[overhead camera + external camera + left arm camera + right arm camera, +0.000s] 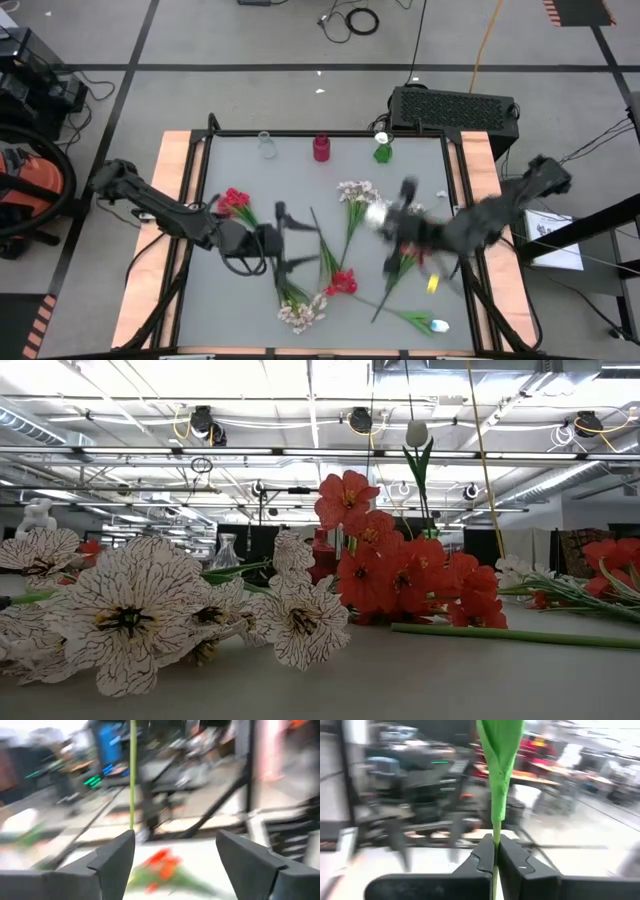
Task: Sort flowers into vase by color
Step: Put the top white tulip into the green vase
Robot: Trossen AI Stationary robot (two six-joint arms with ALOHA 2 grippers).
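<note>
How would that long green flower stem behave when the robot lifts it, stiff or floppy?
Probably fairly stiff: the stem stands upright above the right gripper, which is shut on it low down, with no visible droop. It looks thin and light, so it might sway as the arm moves. The white bud on top may make it top-heavy.

Three vases [321, 147]; perhaps nine flowers [343, 282], blur hiding some; two arms.
</note>
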